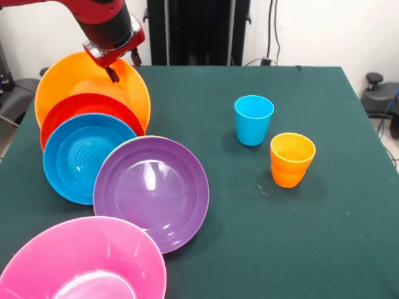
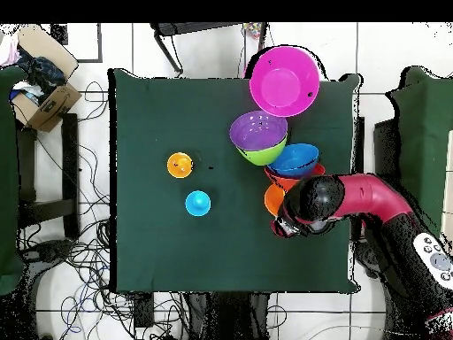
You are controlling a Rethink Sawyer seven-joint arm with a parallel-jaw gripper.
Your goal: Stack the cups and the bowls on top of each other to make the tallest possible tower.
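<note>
Pincer (image 1: 114,67) tips hidden against orange bowl (image 1: 75,78); pink bowl (image 1: 87,261) cropped

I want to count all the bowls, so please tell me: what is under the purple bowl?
In the overhead view a green bowl lies under the purple bowl, showing only as a crescent. In the front view the purple bowl covers it almost entirely. Whether anything lies beneath the green one cannot be seen.

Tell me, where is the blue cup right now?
In the front view the blue cup stands upright on the table's right half, just behind the orange cup.
</note>
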